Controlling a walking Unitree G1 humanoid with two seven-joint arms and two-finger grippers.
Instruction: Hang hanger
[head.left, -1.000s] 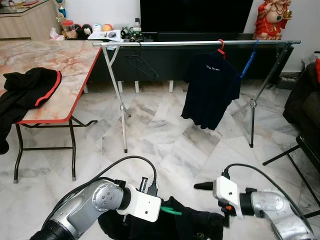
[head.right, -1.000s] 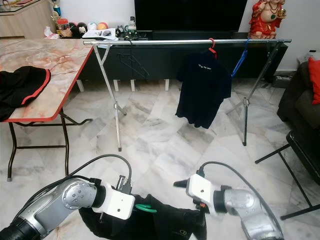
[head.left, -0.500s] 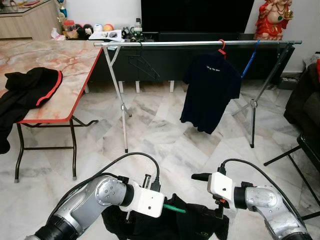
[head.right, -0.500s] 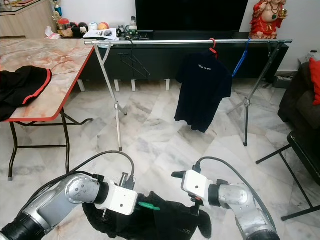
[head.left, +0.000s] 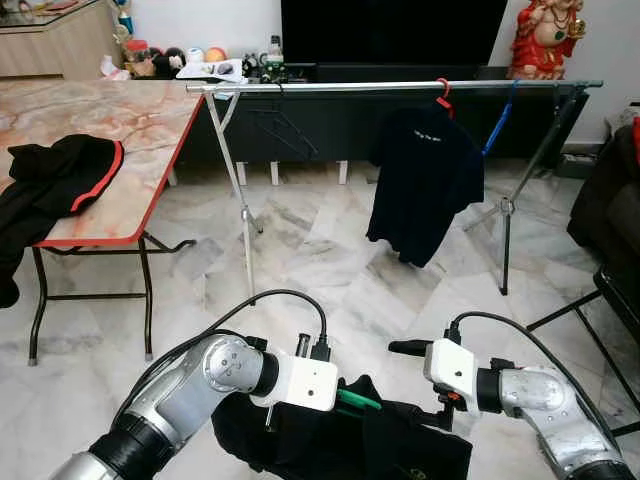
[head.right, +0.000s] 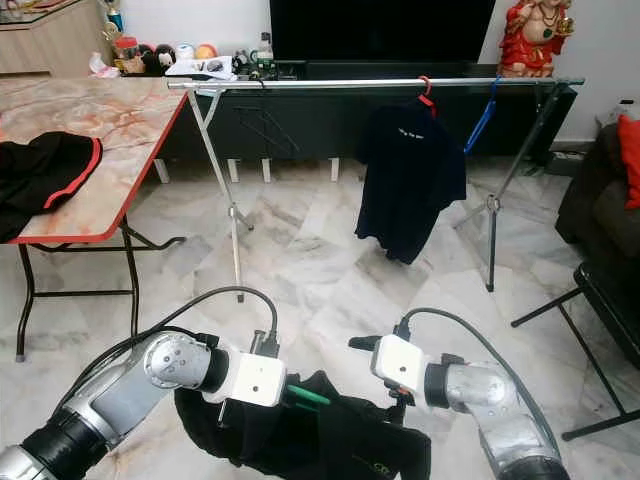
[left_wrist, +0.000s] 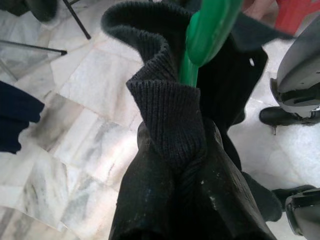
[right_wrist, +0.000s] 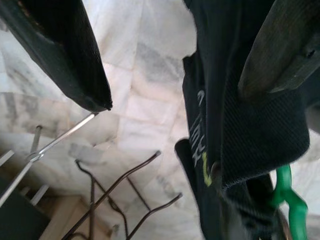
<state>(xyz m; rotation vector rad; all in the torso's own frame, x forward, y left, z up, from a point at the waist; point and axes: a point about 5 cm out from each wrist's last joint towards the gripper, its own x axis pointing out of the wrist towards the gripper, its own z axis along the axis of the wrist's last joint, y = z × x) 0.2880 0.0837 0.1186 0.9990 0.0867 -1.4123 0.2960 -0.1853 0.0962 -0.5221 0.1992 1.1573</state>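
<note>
1. On the far left, a bench (head.left: 140, 120) carries one black garment with red trim (head.left: 55, 180).
2. The left end effector (head.left: 345, 395) is clenched on the collar of a black shirt (head.left: 330, 445), from which one green hanger (head.left: 357, 400) protrudes, near and low above the floor.
3. The right end effector (head.left: 415, 350) is nearby; one finger is laid on the shirt, but whether it is grasped cannot be told.
4. The hanger should be lifted level, hook kept upright, toward a bare stretch of the rail (head.left: 330, 88).
5. On the rail are counted three hangers: one black, empty (head.left: 285, 130); one red, carrying a dark shirt (head.left: 425, 180); one blue (head.left: 498, 125).
</note>
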